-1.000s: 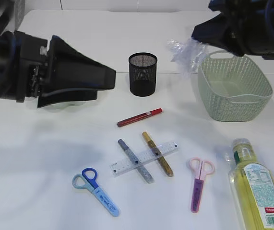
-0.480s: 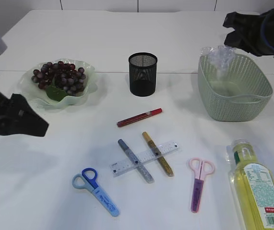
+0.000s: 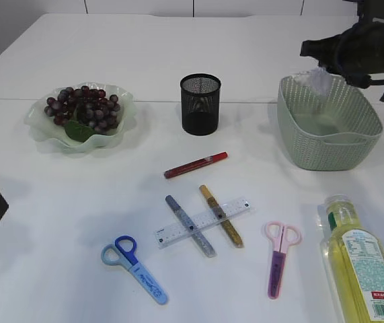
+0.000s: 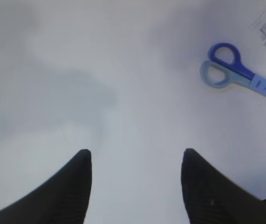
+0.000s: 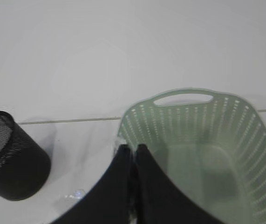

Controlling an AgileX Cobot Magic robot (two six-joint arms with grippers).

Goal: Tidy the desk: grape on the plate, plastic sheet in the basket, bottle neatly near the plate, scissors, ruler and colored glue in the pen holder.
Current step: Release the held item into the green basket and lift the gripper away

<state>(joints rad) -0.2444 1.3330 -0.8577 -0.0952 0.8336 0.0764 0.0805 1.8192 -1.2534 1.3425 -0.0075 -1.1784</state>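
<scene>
Right gripper point(image 5: 132, 148) pinching plastic sheet point(image 3: 315, 79) over basket point(image 5: 226, 121); left gripper point(image 4: 136, 156) spread, blue scissors point(image 4: 237, 77) at two o'clock.

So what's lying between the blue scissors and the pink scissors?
In the exterior view, the clear ruler and two glitter glue pens lie crossed between the blue scissors and pink scissors.

I read a white table point(image 3: 178, 47). On the left wrist feed, its bare surface lies between and beyond the left fingers point(image 4: 72, 186). A seam point(image 5: 67, 120) crosses it just beyond the right fingers point(image 5: 121, 177), to their left.
</scene>
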